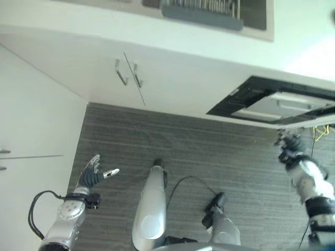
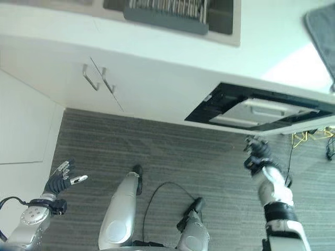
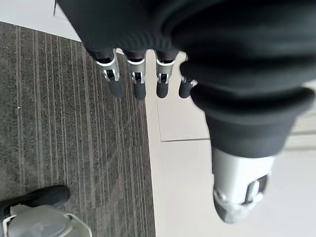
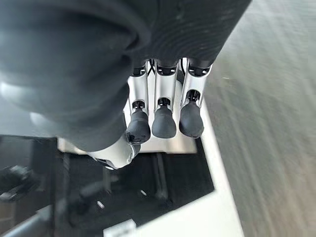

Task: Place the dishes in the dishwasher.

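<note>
The dishwasher point(image 2: 261, 112) sits under the white counter point(image 2: 272, 57), its front shut so that a glossy black face and a pale grey panel show along the top edge. The right hand point(image 2: 256, 152) hangs just beside that front, close to its outer corner; in the right wrist view the fingers point(image 4: 164, 118) are bent slightly downward in a loose row and grip nothing, with the shiny black front of the machine directly past them. The left hand point(image 1: 93, 173) is held well apart from the appliance, low over the grey striped floor point(image 1: 209, 151) near the white cabinet point(image 1: 31, 120); its fingers are spread and relaxed, the thumb stands apart, and it carries nothing. The rack point(image 2: 167, 10) is set in the sink at the top of the head views, where a row of upright shapes can be made out, though what each one is cannot be told. Judged from this state, the task is at an early stage: the dishwasher is shut, no dish is in either hand, and none can be seen inside the machine. Whether any dish is in sight to be collected and loaded cannot be told.
</note>
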{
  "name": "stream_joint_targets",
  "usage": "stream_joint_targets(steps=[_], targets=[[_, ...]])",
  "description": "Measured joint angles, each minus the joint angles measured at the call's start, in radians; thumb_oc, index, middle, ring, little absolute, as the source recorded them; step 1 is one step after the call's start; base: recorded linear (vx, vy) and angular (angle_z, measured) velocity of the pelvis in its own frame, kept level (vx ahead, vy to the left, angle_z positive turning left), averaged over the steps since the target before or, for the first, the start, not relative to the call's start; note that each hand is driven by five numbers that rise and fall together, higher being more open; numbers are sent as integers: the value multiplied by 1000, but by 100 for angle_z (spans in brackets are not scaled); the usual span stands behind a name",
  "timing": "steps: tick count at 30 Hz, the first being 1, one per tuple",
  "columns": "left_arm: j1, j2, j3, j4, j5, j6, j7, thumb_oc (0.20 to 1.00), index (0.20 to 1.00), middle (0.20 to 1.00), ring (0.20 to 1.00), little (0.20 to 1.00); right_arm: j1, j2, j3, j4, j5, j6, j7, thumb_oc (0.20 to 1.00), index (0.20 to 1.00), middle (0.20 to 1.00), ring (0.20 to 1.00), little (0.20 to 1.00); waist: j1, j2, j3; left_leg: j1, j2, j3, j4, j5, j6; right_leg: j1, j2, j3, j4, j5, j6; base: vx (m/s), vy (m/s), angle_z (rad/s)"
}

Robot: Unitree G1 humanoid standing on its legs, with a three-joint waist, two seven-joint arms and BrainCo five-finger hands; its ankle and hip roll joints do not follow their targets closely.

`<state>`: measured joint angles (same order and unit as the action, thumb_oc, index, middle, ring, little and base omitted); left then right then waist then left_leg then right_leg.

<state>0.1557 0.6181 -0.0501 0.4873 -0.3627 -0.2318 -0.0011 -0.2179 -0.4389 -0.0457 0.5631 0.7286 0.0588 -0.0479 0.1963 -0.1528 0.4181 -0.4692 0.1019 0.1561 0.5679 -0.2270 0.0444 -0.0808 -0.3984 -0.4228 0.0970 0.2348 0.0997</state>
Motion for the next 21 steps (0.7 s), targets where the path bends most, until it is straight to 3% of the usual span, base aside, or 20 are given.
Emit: stream_joint_targets(steps=[1, 2, 3, 4, 6, 8, 10, 11, 12, 13, 16, 18, 19, 21], targets=[[-10, -12, -11, 42, 1, 0, 2, 1000, 1000, 1000, 1000, 1000, 14, 31, 24, 16, -19, -13, 7, 200, 200, 200, 200, 200, -2, -3, -7, 43, -3, 8, -32, 2, 6, -9, -9, 35, 55, -1, 4, 115, 38, -13], [-25, -22, -36, 81, 15, -2, 10, 1000, 1000, 1000, 1000, 1000, 36, 51, 63, 60, -52, -31, 21, 200, 200, 200, 200, 200, -19, -7, -24, 93, -21, -6, -99, 23, 17, -34, -4, 94, 117, -73, 50, 100, -38, 17], [-51, -45, -74, 127, 21, -4, 19, 1000, 1000, 1000, 1000, 1000, 49, 53, 115, 151, -87, -35, 40, 200, 200, 200, 200, 200, -59, 8, -57, 176, -34, -17, -264, 99, 28, -54, 72, 167, 95, -162, 81, 174, -179, 22], [-50, -56, -84, 136, 21, -6, 19, 1000, 1000, 1000, 1000, 1000, 60, 53, 117, 179, -98, -37, 44, 395, 395, 395, 395, 395, -71, 18, -63, 228, -36, -13, -339, 128, 27, -56, 107, 170, 48, -167, 82, 165, -253, 20], [-80, -110, -86, 229, 20, -3, 14, 1000, 1000, 1000, 1000, 1000, 104, 59, 115, 279, -121, -83, 97, 545, 545, 545, 545, 545, -120, 57, -103, 299, -41, -36, -441, 167, -5, -57, 167, 184, -102, -154, 83, 117, -318, 23], [-83, -131, -86, 258, 18, 4, -8, 1000, 1000, 1000, 1000, 1000, 147, 62, 115, 344, -137, -80, 139, 1000, 1000, 1000, 1000, 1000, -138, 64, -118, 343, -40, -39, -479, 186, -14, -72, 162, 187, -144, -101, 69, 112, -327, 30], [-81, -174, -59, 367, 18, 18, -53, 1000, 1000, 1000, 1000, 1000, 176, 93, 118, 469, -152, -89, 188, 1000, 1000, 1000, 1000, 1000, -142, 42, -164, 388, -32, -61, -499, 187, -65, -37, 162, 164, -169, -31, 26, 169, -339, 35], [-71, -192, -48, 409, 17, 27, -78, 1000, 1000, 1000, 1000, 1000, 199, 109, 124, 496, -182, -96, 201, 1000, 1000, 1000, 1000, 1000, -145, 16, -187, 404, -38, -64, -504, 179, -91, -6, 164, 160, -178, -22, 29, 161, -320, 20], [-76, -241, 14, 501, 9, 55, -95, 1000, 1000, 1000, 1000, 1000, 190, 123, 123, 537, -218, -99, 206, 1000, 1000, 1000, 1000, 1000, -136, 35, -204, 442, -9, -62, -520, 177, -123, 31, 193, 158, -185, -76, 36, 98, -196, 6], [-69, -292, 7, 574, 7, 102, -136, 1000, 1000, 1000, 1000, 1000, 204, 119, 136, 550, -252, -92, 219, 1000, 1000, 1000, 1000, 1000, -139, 79, -247, 460, 36, -61, -537, 180, -140, 51, 234, 159, -185, -103, 18, 88, -212, -9], [-43, -372, 3, 627, -15, 164, -232, 1000, 1000, 1000, 1000, 1000, 219, 75, 128, 599, -299, -88, 237, 1000, 1000, 1000, 1000, 1000, -144, 167, -297, 519, 104, -34, -586, 238, -186, 95, 305, 135, -185, -135, -21, 76, -199, 8], [-38, -372, 14, 634, -55, 198, -260, 1000, 1000, 1000, 1000, 1000, 234, 70, 112, 609, -336, -85, 255, 1000, 1000, 1000, 1000, 1000, -147, 178, -306, 526, 126, -30, -589, 250, -194, 108, 324, 130, -191, -159, -21, -5, -60, 24], [-60, -379, 18, 675, -93, 214, -282, 1000, 1000, 1000, 1000, 1000, 258, 59, 106, 641, -374, -90, 275, 1000, 1000, 1000, 1000, 1000, -160, 206, -317, 526, 143, 26, -611, 248, -194, 110, 335, 105, -191, -167, -36, -77, 57, 30], [-93, -381, 13, 703, -95, 231, -287, 1000, 1000, 1000, 1000, 1000, 296, 71, 108, 649, -387, -85, 281, 1000, 1000, 1000, 1000, 1000, -172, 207, -318, 521, 144, 96, -620, 243, -180, 116, 312, 77, -190, -158, -33, -56, 126, 46]])
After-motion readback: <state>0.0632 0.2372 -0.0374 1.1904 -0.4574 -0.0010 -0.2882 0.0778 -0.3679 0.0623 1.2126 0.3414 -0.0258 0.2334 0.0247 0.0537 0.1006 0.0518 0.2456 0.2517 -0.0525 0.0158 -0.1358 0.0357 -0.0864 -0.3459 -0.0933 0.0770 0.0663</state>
